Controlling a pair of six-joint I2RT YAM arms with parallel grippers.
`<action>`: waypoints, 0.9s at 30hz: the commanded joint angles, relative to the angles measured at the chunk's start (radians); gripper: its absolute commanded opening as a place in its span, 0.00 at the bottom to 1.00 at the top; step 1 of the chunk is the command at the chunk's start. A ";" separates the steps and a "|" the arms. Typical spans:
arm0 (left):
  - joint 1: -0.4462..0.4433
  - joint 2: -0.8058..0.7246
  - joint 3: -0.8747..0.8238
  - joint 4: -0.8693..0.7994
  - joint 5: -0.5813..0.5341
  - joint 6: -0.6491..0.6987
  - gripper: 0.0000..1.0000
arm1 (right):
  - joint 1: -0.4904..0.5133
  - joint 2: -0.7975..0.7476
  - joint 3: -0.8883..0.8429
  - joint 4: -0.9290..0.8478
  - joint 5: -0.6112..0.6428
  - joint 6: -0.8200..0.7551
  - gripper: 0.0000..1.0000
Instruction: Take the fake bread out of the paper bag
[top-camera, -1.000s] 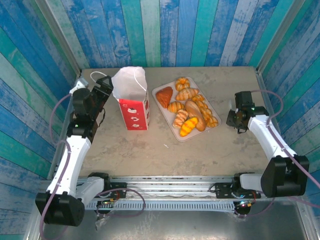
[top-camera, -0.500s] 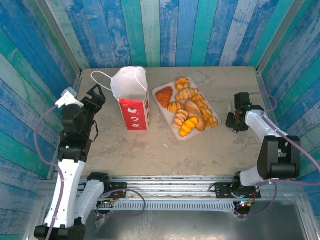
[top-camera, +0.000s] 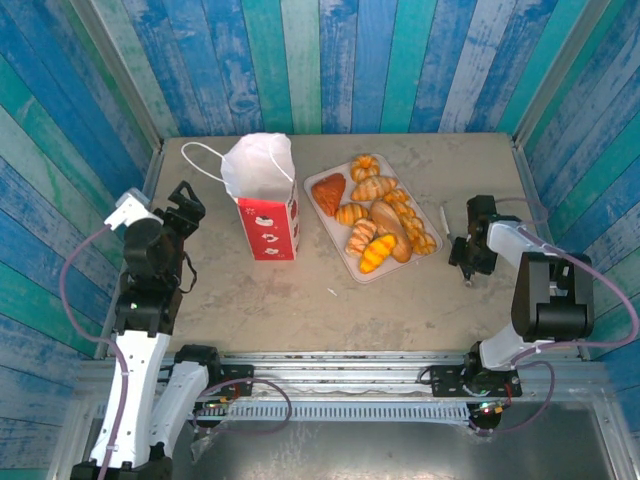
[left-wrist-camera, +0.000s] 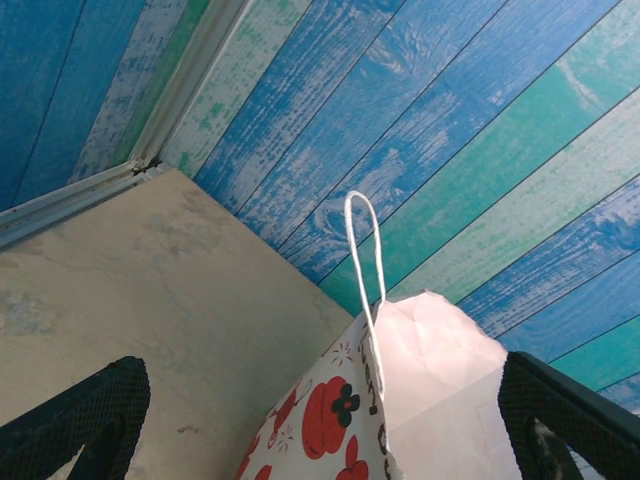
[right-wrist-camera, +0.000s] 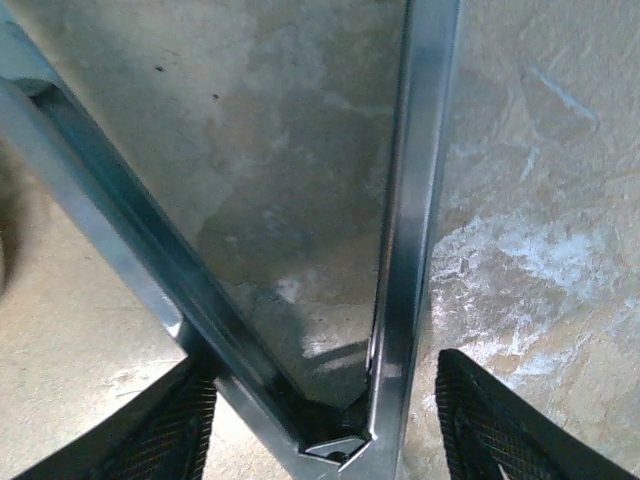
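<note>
Left gripper (top-camera: 185, 195) is held open at nine o'clock of the white, red-banded paper bag (top-camera: 265, 205); right gripper (right-wrist-camera: 325, 375) is spread around V-shaped metal tongs (right-wrist-camera: 405, 230).

Table (top-camera: 330, 300): bears the bag and the tray.
Paper bag (top-camera: 265, 205): upright, left of centre, toward the far side.
Tray (top-camera: 365, 277): just right of the bag, apart from it, set askew.
Fake bread (top-camera: 375, 215): on the tray, pieces packed side by side.
Left gripper (top-camera: 185, 200): left of the bag, apart from it.
Right gripper (top-camera: 462, 262): right of the tray, by the table's right edge.
V-shaped metal piece (right-wrist-camera: 400, 200): its point lies between the right gripper's fingers, touching neither.
</note>
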 joint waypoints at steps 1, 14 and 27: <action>0.003 -0.015 -0.017 -0.021 -0.043 0.020 0.94 | -0.014 -0.006 -0.009 -0.005 -0.007 0.015 0.63; 0.003 -0.081 -0.079 -0.059 -0.151 0.062 0.94 | -0.021 -0.295 0.088 -0.161 0.008 0.023 1.00; 0.003 -0.249 -0.496 0.253 -0.231 0.116 0.94 | -0.024 -0.546 0.080 -0.083 0.018 0.002 1.00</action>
